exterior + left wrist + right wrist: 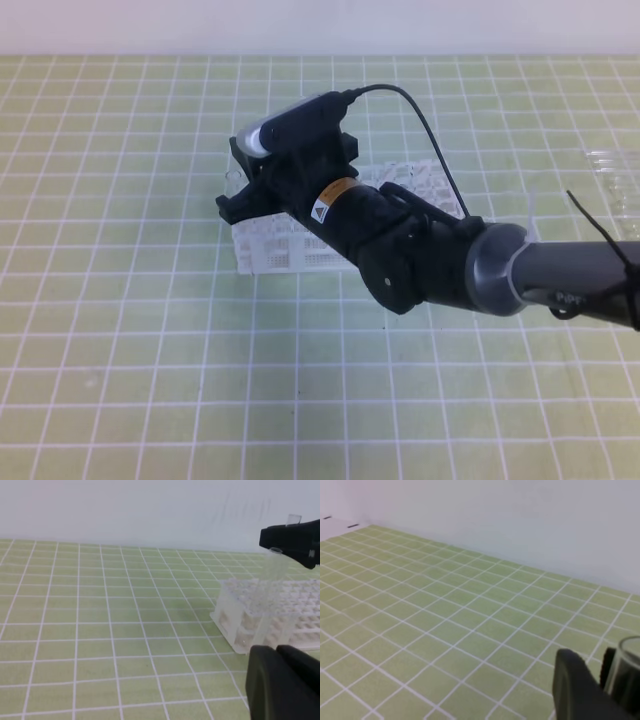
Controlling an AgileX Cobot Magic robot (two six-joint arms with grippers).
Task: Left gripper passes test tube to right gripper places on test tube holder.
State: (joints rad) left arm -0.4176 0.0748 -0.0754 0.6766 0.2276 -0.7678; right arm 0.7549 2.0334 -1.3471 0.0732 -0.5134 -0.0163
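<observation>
Placement of the slender clear glass test tube into the white plastic lattice test tube holder is judged to be the step in hand. The tube is held near its open rim by the black right gripper with the silvery-white cap, whose jaws are narrowed onto the glass. In the left wrist view the tube stands nearly upright, its round bottom down among the holder's near-corner cells; whether it is seated on the lower tier cannot be told. The black left gripper is seen only as a dark edge low in its own view, drawn shut and holding nothing, well clear of the holder. For a good result, the tube should be kept vertical and lowered slowly until it is borne by the lattice. Release is best made gently, and the jaws lifted straight up so the rim is not dragged sideways.
</observation>
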